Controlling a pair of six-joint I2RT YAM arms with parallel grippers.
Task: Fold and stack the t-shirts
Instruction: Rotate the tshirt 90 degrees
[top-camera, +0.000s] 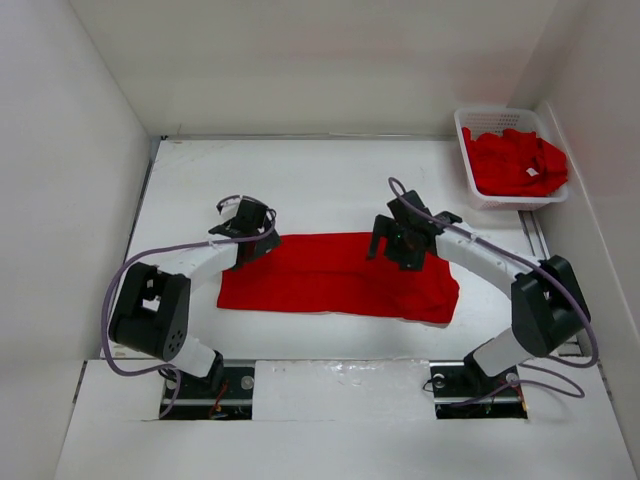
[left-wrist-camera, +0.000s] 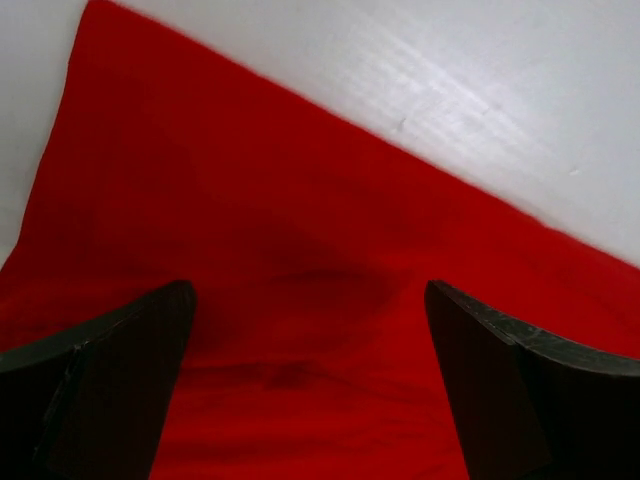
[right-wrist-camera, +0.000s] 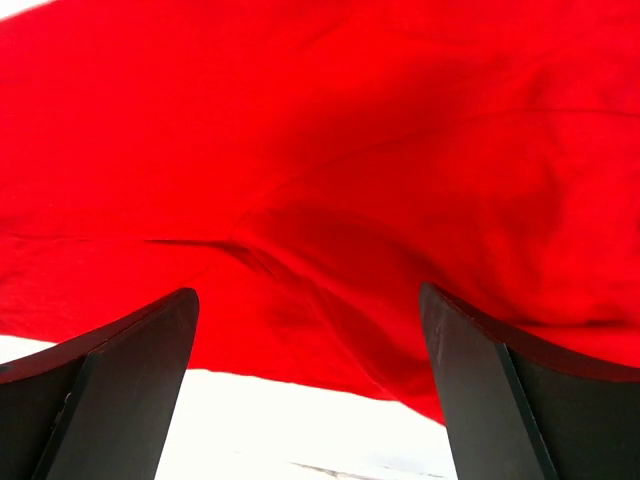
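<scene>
A red t-shirt (top-camera: 335, 275) lies folded into a long flat band across the middle of the table. My left gripper (top-camera: 252, 222) hovers over its left end, jaws wide and empty, with red cloth (left-wrist-camera: 300, 260) filling the space between the fingers. Over the band's upper right part my right gripper (top-camera: 390, 238) also stands open, holding nothing; the shirt's edge (right-wrist-camera: 330, 300) and white table show between its fingers. More red t-shirts (top-camera: 515, 162) lie crumpled in the basket at the back right.
The white slotted basket (top-camera: 470, 150) sits in the far right corner against the wall. White walls enclose the table on three sides. A raised white ledge (top-camera: 330, 375) runs along the near edge between the arm bases.
</scene>
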